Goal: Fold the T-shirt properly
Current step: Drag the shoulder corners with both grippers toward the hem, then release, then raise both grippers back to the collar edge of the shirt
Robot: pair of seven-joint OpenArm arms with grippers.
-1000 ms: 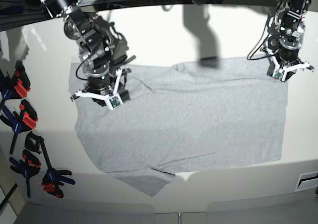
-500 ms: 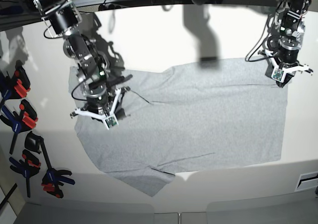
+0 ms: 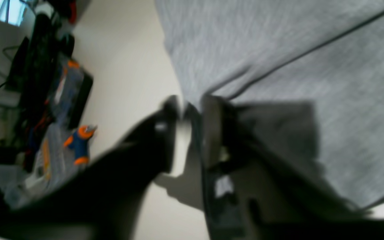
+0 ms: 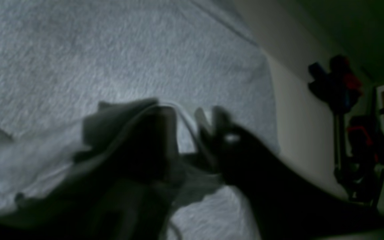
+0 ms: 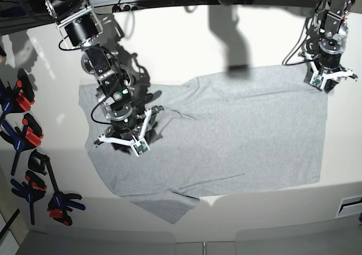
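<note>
A big light grey cotton T-shirt (image 5: 226, 142) lies across the middle of the base view, spread on a smooth white table (image 5: 164, 34). A long band of cloth runs along its top, with a crease under it. Near the bottom left of the shirt, a pointy bit of cloth sticks down.

The black and white right robot gripper (image 5: 138, 139) is over the left part of the shirt. Its two fingers (image 4: 220, 123) are apart, so it is open, and a loose bump of cloth shows between and behind them.

The black and white left robot gripper (image 5: 322, 84) is at the shirt's top right corner. It is open too, with the shirt's edge showing between its fingers.

Black, blue and red plastic clamps (image 5: 25, 133) sit at the left side of the frame.
</note>
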